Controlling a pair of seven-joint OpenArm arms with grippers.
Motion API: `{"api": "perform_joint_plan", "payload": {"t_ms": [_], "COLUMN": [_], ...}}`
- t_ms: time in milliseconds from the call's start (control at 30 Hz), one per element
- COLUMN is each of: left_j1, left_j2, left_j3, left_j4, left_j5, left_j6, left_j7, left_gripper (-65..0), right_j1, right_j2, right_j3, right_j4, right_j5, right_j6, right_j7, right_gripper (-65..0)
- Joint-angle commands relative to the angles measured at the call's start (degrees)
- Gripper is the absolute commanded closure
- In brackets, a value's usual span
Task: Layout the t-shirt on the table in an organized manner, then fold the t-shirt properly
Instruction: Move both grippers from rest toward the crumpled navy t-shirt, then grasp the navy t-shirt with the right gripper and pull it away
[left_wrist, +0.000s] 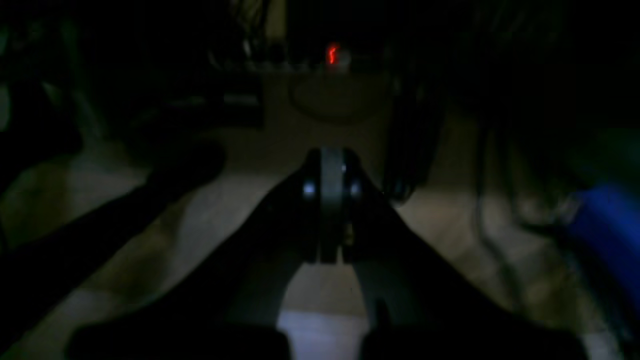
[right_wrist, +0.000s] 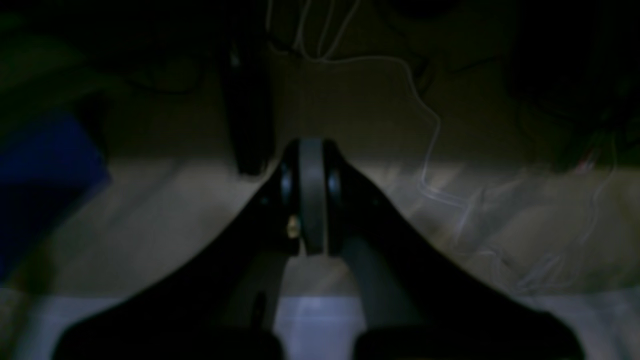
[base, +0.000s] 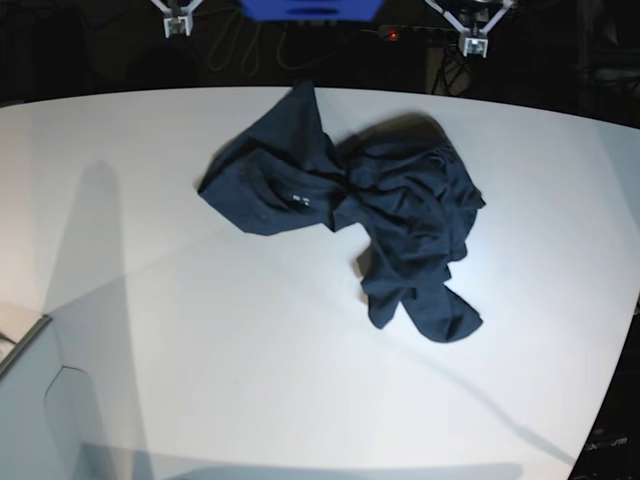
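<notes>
A wide white table (base: 250, 400) is filling the base view, smooth and bare nearest the camera, with long soft shadows lying across it. Its curved edge is sweeping round on the right.

Further in, near the middle and toward the far side, the t-shirt (base: 400, 215) is lying crumpled in a loose heap. It is dark navy, soft and deeply creased, with one lobe of cloth trailing toward the camera and another bunched to the left, where small white label marks are showing.

It is likely to handle as light, limp fabric: it will sag and drag rather than hold a shape, and it should slide easily on the slick tabletop. A good hold would probably be an outer edge or a free corner, such as the trailing lobe, rather than the thick bunched centre.

Beyond the far edge, against a dark background, both arms are hanging clear of the shirt. In the dim, blurred wrist views, the left gripper (left_wrist: 330, 165) is showing its jaws pressed together on nothing, and the right gripper (right_wrist: 311, 155) is likewise closed and empty. Thin pale cables (right_wrist: 425, 110) are trailing over the floor beneath it.
</notes>
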Motion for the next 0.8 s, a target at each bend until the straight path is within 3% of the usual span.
{"api": "perform_joint_plan", "payload": {"t_ms": [0,167,333,467,600,667,767], "left_j1": [2.09,7.89,12.11,13.78,13.25,13.16,12.02], "left_j2": [-1.44,-7.15,-10.93,-10.49,-8.12,-7.07,-5.57], "left_j3": [-0.01,-0.1,-1.24,-6.16,-12.67,-15.48,-18.82], "left_j4": [5.08,24.51,39.28,46.14,46.84,46.84,46.84], "left_j5": [-1.45,-7.51,-11.56,-13.58,-14.28,-14.2,-14.2], "left_j6": [-0.3,-0.3,0.06,-0.12,-0.3,-0.3,-0.38], "left_j7": [1.26,6.79,7.23,7.23,7.32,7.32,7.32], "left_gripper": [0.0,0.0,0.0,0.0,-0.4,-4.3,-16.7], "right_j1": [-2.03,-7.13,-7.05,-0.89,4.03,6.67,10.1], "right_j2": [1.01,3.04,4.27,4.0,4.0,4.0,4.09], "right_j3": [0.12,0.56,0.47,-0.58,-6.12,-9.99,-17.02], "right_j4": [5.47,26.56,40.28,40.45,40.54,40.54,40.45], "right_j5": [0.42,0.42,0.42,0.42,0.42,0.42,0.42], "right_j6": [0.36,0.36,0.36,0.45,0.45,0.45,0.45], "right_j7": [0.22,-4.18,-7.08,-7.52,-7.52,-7.52,-7.61], "right_gripper": [0.0,0.0,0.0,0.0,0.0,-4.2,-16.4]}}
